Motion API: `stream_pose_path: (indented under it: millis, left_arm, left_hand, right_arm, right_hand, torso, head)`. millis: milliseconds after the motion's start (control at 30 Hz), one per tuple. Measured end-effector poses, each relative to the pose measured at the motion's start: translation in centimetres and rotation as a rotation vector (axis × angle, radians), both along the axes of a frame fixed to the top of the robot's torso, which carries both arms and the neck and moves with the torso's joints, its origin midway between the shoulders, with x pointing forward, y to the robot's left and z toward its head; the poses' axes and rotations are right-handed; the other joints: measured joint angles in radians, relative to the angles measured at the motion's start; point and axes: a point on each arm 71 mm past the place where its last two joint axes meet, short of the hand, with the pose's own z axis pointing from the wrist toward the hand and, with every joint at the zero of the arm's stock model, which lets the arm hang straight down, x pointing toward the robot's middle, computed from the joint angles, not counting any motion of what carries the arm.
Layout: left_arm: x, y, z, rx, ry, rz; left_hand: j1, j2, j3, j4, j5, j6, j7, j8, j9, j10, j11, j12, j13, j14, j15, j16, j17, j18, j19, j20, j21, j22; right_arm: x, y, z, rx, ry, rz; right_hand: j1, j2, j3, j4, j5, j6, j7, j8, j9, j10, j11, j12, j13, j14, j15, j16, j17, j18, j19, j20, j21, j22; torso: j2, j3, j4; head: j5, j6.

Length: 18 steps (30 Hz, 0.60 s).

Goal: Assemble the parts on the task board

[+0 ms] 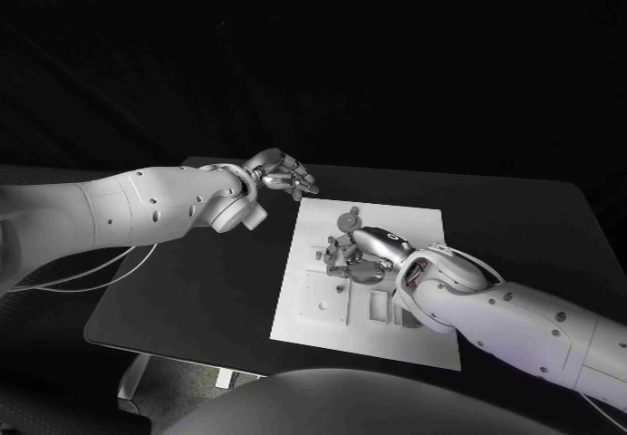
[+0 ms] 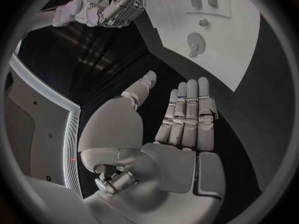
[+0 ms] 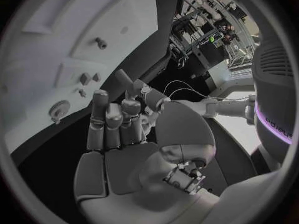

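The white task board [image 1: 372, 313] lies in the middle of the black table. My right hand [image 1: 360, 256] hovers over the board's middle, fingers loosely bent and pointing down at it. From the right wrist, my right hand [image 3: 118, 119] has no part between its fingers. On the board [image 3: 44, 50] are a round toothed part [image 3: 59, 109], a peg [image 3: 99, 43] and small pieces [image 3: 84, 78]. My left hand [image 1: 281, 172] floats off the board's far left corner. In its wrist view the left hand [image 2: 181, 119] is flat and bare, with the round part [image 2: 196, 44] on the board [image 2: 243, 59] beyond.
A round part [image 1: 349, 217] stands on the board's far half, just beyond my right hand. Recessed slots [image 1: 379, 308] and a small piece [image 1: 322, 304] mark the near half. Bare black table [image 1: 196, 290] spreads left of the board. Cables [image 1: 79, 272] hang off the left arm.
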Motion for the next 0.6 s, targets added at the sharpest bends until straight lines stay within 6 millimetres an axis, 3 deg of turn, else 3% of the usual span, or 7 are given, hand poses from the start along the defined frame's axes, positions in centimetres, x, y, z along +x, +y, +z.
stream_pose_path:
  millis: [300, 600]
  left_arm:
    - [0.0, -0.2, 0.0, -0.002, 0.000, -0.004]
    - [0.0, -0.4, 0.0, -0.003, -0.001, -0.007]
  left_hand:
    - [0.000, 0.000, 0.000, 0.000, 0.000, 0.000, 0.000, 0.000, 0.000, 0.000, 0.000, 0.000, 0.001, 0.000, 0.000, 0.000, 0.001, 0.000, 0.000, 0.000, 0.000, 0.000]
    - [0.000, 0.000, 0.000, 0.000, 0.000, 0.000, 0.000, 0.000, 0.000, 0.000, 0.000, 0.000, 0.001, 0.000, 0.000, 0.000, 0.001, 0.000, 0.000, 0.000, 0.000, 0.000]
  right_arm:
    - [-1.0, 0.6, -1.8, -0.034, 0.040, 0.032]
    - [-2.0, 0.9, -3.8, -0.058, 0.077, 0.045]
  right_hand:
    - [-0.010, 0.003, 0.000, 0.000, 0.000, 0.000, 0.000, 0.000, 0.000, 0.000, 0.000, 0.000, 0.000, -0.001, 0.001, 0.000, 0.000, 0.000, 0.000, 0.000, 0.000, 0.000]
    - [-0.007, 0.005, 0.000, 0.000, 0.000, 0.000, 0.000, 0.000, 0.000, 0.000, 0.000, 0.000, 0.000, -0.001, 0.002, 0.000, 0.000, 0.000, 0.000, 0.000, 0.000, 0.000]
  torso:
    - [0.000, -0.0006, -0.0003]
    - [0.000, 0.0006, -0.0017]
  head:
    - [0.022, 0.000]
    - [0.034, 0.000]
